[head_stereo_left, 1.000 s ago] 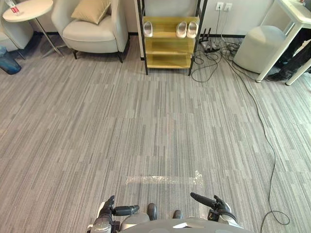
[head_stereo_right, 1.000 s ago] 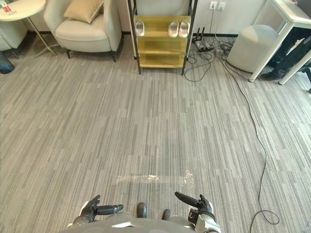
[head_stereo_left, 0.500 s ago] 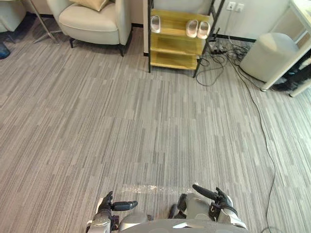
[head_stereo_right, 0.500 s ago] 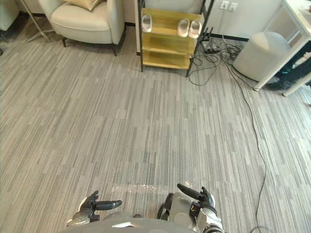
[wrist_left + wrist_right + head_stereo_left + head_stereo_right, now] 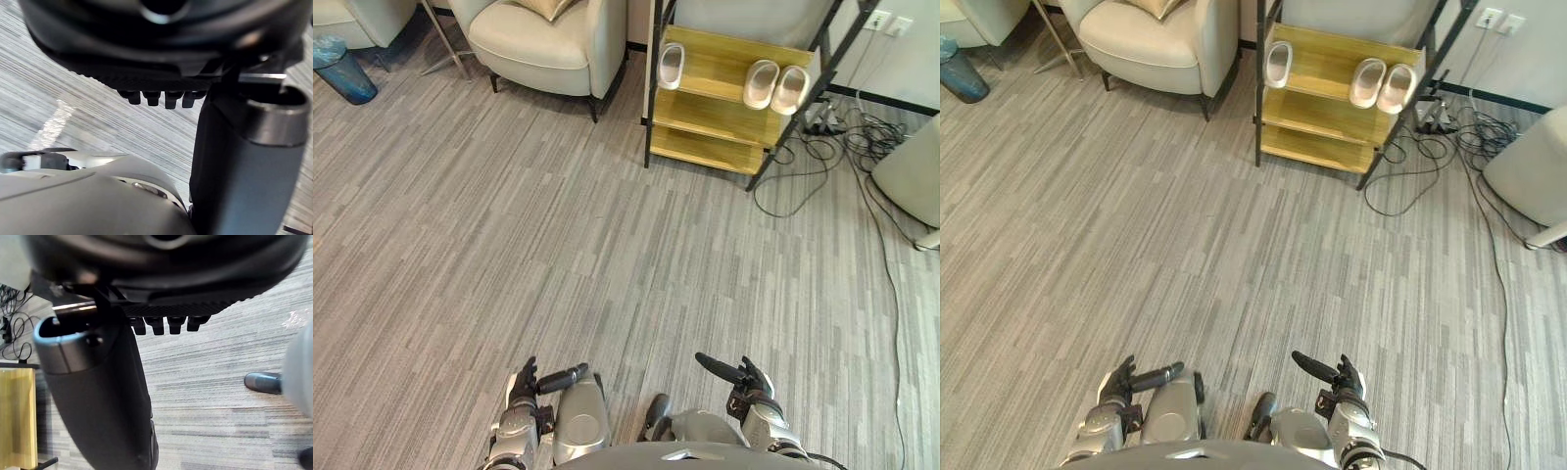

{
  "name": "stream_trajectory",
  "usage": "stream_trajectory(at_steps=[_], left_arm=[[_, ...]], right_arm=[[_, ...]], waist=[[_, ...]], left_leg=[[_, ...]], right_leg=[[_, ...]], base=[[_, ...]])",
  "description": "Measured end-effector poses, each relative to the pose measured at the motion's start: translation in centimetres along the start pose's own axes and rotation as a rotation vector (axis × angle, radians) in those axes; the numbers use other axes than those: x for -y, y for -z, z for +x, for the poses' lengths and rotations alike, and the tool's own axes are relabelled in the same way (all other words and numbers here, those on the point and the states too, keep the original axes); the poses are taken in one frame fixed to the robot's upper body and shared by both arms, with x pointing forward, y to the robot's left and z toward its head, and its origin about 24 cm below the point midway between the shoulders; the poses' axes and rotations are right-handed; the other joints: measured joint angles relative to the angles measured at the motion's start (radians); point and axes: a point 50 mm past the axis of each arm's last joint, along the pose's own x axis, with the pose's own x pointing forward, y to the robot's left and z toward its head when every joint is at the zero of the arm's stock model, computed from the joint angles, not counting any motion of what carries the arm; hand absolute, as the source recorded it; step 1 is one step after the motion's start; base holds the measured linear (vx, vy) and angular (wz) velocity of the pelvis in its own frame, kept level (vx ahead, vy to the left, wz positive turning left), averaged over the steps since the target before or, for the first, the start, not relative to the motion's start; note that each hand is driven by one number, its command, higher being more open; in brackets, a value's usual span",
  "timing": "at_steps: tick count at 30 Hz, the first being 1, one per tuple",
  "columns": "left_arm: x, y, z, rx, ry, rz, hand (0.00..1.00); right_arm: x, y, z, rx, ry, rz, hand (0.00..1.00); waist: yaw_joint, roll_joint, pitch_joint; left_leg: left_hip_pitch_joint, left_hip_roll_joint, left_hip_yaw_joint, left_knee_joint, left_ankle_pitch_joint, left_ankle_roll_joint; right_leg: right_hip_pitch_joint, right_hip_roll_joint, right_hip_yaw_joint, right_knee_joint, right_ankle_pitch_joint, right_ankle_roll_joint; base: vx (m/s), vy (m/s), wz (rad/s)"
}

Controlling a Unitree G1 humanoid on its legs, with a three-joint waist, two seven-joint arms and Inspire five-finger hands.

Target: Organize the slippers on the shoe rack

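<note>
The shoe rack (image 5: 724, 103) has yellow wooden shelves in a black frame and stands against the far wall. On its top shelf a single pale slipper (image 5: 672, 66) lies at the left, and a pair of pale slippers (image 5: 776, 86) lies side by side at the right. Both lower shelves are bare. My left hand (image 5: 524, 388) and right hand (image 5: 750, 380) hang low at the near edge, far from the rack. Each is open with its thumb out and holds nothing. The left hand (image 5: 161, 44) and the right hand (image 5: 171, 274) have only carpet past their fingers.
A cream armchair (image 5: 548, 44) stands left of the rack, with a blue bin (image 5: 347, 73) further left. Black cables (image 5: 803, 171) trail over the carpet to the right of the rack, beside a pale round pouf (image 5: 915, 166). Grey carpet lies between me and the rack.
The whole view has shifted and the rack now looks nearer and further right, so the camera has moved. Both hands stay low, open and empty.
</note>
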Motion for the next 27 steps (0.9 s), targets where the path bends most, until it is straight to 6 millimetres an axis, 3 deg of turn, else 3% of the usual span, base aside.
stream_trajectory(at_steps=[1,2,3,4,5,6,8,9,10,11,12,14,16,19,20,21,22,23,24,26,27], left_arm=[[0.1,-0.1,0.0,0.003,0.003,-0.001,1.00],[0.1,-0.2,0.0,0.007,0.001,0.000,1.00],[0.2,0.4,-0.1,-0.009,0.002,-0.003,1.00],[0.2,0.6,-0.2,-0.017,0.001,-0.003,1.00],[0.0,0.4,-0.1,-0.015,-0.006,-0.006,1.00],[-0.6,-0.1,0.1,0.002,-0.017,0.006,1.00],[-0.8,0.1,0.1,-0.018,-0.023,0.013,1.00],[-0.9,0.5,0.0,-0.035,-0.024,0.021,1.00],[-0.8,0.8,0.0,-0.047,-0.019,0.034,1.00],[-0.7,0.9,0.0,-0.049,-0.015,0.042,1.00],[-0.6,0.7,0.0,-0.045,-0.007,0.057,1.00],[-0.2,0.8,0.0,-0.047,0.006,0.067,1.00],[0.0,1.2,-0.1,-0.062,0.010,0.065,1.00],[0.5,1.6,-0.2,-0.080,0.024,0.062,1.00],[0.6,1.8,-0.2,-0.092,0.025,0.063,1.00],[0.5,2.0,-0.2,-0.100,0.021,0.066,1.00],[0.4,2.1,-0.3,-0.104,0.019,0.068,1.00],[0.5,2.4,-0.3,-0.116,0.021,0.063,1.00],[1.0,2.7,-0.5,-0.123,0.033,0.064,1.00],[2.2,3.0,-0.7,-0.132,0.062,0.063,1.00],[2.6,3.1,-0.8,-0.138,0.071,0.045,1.00]], right_arm=[[0.0,0.0,0.0,-0.003,0.002,0.001,1.00],[-0.2,0.2,-0.1,-0.008,-0.001,0.004,1.00],[-0.2,0.6,-0.1,-0.023,0.000,0.002,1.00],[-0.2,0.8,-0.1,-0.030,0.000,0.001,1.00],[-0.6,1.2,-0.2,-0.044,-0.007,0.005,1.00],[-1.2,1.8,-0.5,-0.061,-0.021,0.017,1.00],[-1.5,2.2,-0.7,-0.072,-0.028,0.021,1.00],[-1.6,2.4,-0.7,-0.076,-0.030,0.020,1.00],[-1.6,2.6,-0.8,-0.076,-0.033,0.019,1.00],[-1.6,2.6,-0.8,-0.076,-0.035,0.011,1.00],[-1.8,2.5,-0.9,-0.067,-0.045,0.000,1.00],[-2.0,1.6,-0.7,-0.030,-0.059,0.000,1.00],[-2.1,1.4,-0.7,-0.018,-0.064,-0.003,1.00],[-2.1,0.5,-0.4,0.001,-0.072,-0.011,1.00],[-2.3,0.1,-0.3,0.011,-0.077,-0.012,1.00],[-2.2,0.1,-0.3,0.009,-0.076,-0.014,1.00],[-2.2,0.3,-0.3,0.005,-0.074,-0.016,1.00],[-1.6,0.0,-0.1,0.005,-0.062,-0.030,1.00],[-1.1,-0.2,0.1,0.010,-0.049,-0.039,1.00],[0.4,-0.1,0.3,-0.012,-0.011,-0.057,1.00],[1.3,0.4,0.2,-0.038,0.017,-0.048,1.00]], waist=[[0.002,0.000,0.001],[0.005,-0.011,0.004],[0.017,-0.001,-0.005],[0.025,-0.003,-0.008],[0.033,-0.020,-0.010],[0.033,-0.062,-0.023],[0.048,-0.074,-0.031],[0.043,-0.071,-0.032],[0.036,-0.061,-0.037],[0.032,-0.059,-0.039],[0.022,-0.059,-0.039],[0.002,-0.052,-0.041],[-0.007,-0.043,-0.043],[-0.021,-0.030,-0.047],[-0.031,-0.027,-0.045],[-0.034,-0.032,-0.048],[-0.039,-0.033,-0.050],[-0.041,-0.008,-0.056],[-0.042,0.015,-0.063],[-0.048,0.031,-0.072],[-0.059,0.040,-0.068]], left_leg=[[-0.004,-0.022,-0.005,-0.103,0.005,-0.003],[0.004,-0.064,-0.014,-0.297,0.044,-0.005],[0.024,-0.097,-0.041,-0.471,0.201,0.018],[0.032,-0.097,-0.050,-0.467,0.244,0.032],[0.033,-0.107,-0.047,-0.444,0.254,0.070],[0.030,-0.130,-0.024,-0.416,0.205,0.074],[0.075,-0.127,0.027,-0.359,0.144,0.111],[0.120,-0.128,0.042,-0.351,0.112,0.125],[0.177,-0.128,0.046,-0.364,0.067,0.125],[0.206,-0.129,0.046,-0.372,0.044,0.121],[0.255,-0.133,0.047,-0.385,0.025,0.123],[0.350,-0.132,0.048,-0.442,0.014,0.120],[0.430,-0.124,0.047,-0.498,0.015,0.119],[0.507,-0.094,0.035,-0.563,0.007,0.087],[0.533,-0.081,0.023,-0.581,0.003,0.066],[0.569,-0.075,0.012,-0.597,-0.009,0.036],[0.583,-0.073,0.001,-0.599,-0.017,0.022],[0.611,-0.043,-0.015,-0.599,-0.033,-0.005],[0.611,-0.023,-0.021,-0.595,-0.023,-0.022],[0.609,-0.017,-0.034,-0.572,0.026,-0.048],[0.575,0.006,-0.069,-0.426,0.032,-0.050]], right_leg=[[0.020,-0.004,0.004,-0.010,-0.004,0.007],[0.049,-0.020,0.017,-0.019,-0.024,0.039],[0.083,-0.024,0.054,-0.026,-0.064,0.082],[0.091,-0.026,0.072,-0.028,-0.077,0.090],[0.100,-0.034,0.089,-0.026,-0.091,0.099],[0.089,-0.082,0.108,0.008,-0.101,0.088],[0.043,-0.131,0.167,0.193,-0.106,0.096],[0.005,-0.161,0.188,0.339,-0.087,0.127],[-0.057,-0.194,0.199,0.531,-0.046,0.192],[-0.097,-0.206,0.205,0.636,-0.043,0.206],[-0.167,-0.229,0.195,0.790,-0.052,0.190],[-0.256,-0.259,0.102,0.848,-0.086,0.133],[-0.302,-0.253,0.043,0.736,-0.111,0.092],[-0.376,-0.208,0.027,0.433,-0.087,0.100],[-0.399,-0.182,0.035,0.300,-0.026,0.100],[-0.401,-0.164,0.052,0.200,0.090,0.086],[-0.390,-0.156,0.064,0.191,0.154,0.076],[-0.378,-0.132,0.064,0.224,0.190,0.029],[-0.382,-0.117,0.064,0.243,0.171,0.017],[-0.374,-0.111,0.063,0.276,0.091,0.028],[-0.321,-0.097,0.042,0.268,0.055,0.025]], base=[[0.56,0.118,-0.22],[0.48,0.171,-0.48],[0.48,0.171,-0.61],[0.43,0.157,-0.68],[0.46,0.132,-0.36],[0.57,0.166,-0.32],[0.57,0.184,-0.53],[0.67,0.237,-0.60],[0.46,0.169,-0.35],[0.33,0.094,-0.18],[0.31,0.049,-0.04],[0.42,0.043,0.03],[0.41,-0.031,0.06],[0.43,-0.118,0.15],[0.46,-0.180,0.35],[0.48,-0.199,0.35],[0.54,-0.240,0.29],[0.53,-0.237,0.14],[0.52,-0.238,0.04],[0.50,-0.279,0.04],[0.51,-0.307,0.18]])
